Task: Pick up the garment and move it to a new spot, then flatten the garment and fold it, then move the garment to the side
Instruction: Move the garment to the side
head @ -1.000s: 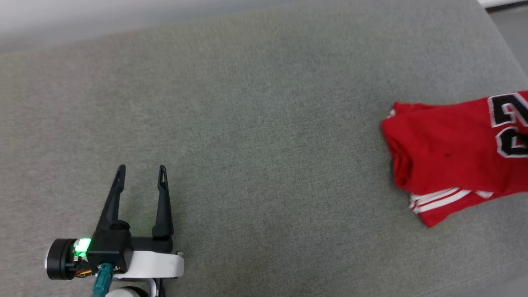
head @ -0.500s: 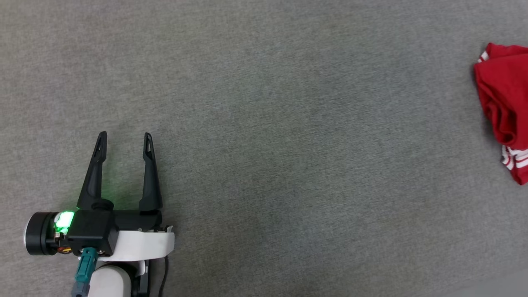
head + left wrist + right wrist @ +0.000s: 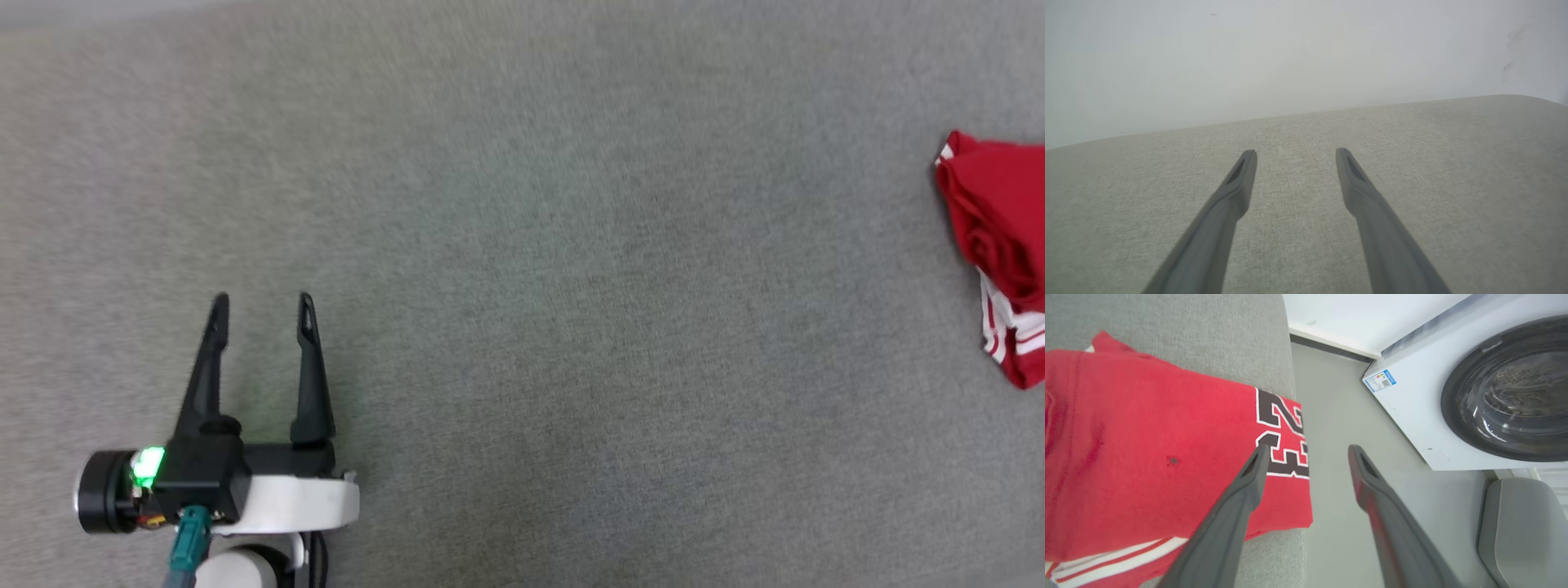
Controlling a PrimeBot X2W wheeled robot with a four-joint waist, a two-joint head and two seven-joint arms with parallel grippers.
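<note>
The red jersey T-shirt with striped red-and-white trim and a black, white-edged number print [image 3: 1147,449] is lying folded in a loose stack at the right-hand end of the grey woven upholstered surface [image 3: 522,269]. Its printed edge is just overhanging that surface's end. In the head view the bundle [image 3: 996,237] is sitting at the far right of the surface, well apart from the left gripper [image 3: 262,300].

The cloth is looking light, soft and limp. It will likely sag and unfold if lifted by one layer, so any new hold should probably be pinching through all layers at a folded edge, near the trim or along the thick rolled side. It is neither fragile nor slippery on this rough weave, though dragging it may be rumpling the folds.

The right gripper [image 3: 1309,451] is hovering above the surface's end, its fingers spread wide and gripping nothing. One finger is crossing over the print and the other is out beyond the surface's edge. The left gripper [image 3: 1296,152] is hanging low over the surface's bare left part, fingers wide apart and empty, pointing toward its back edge.
</note>
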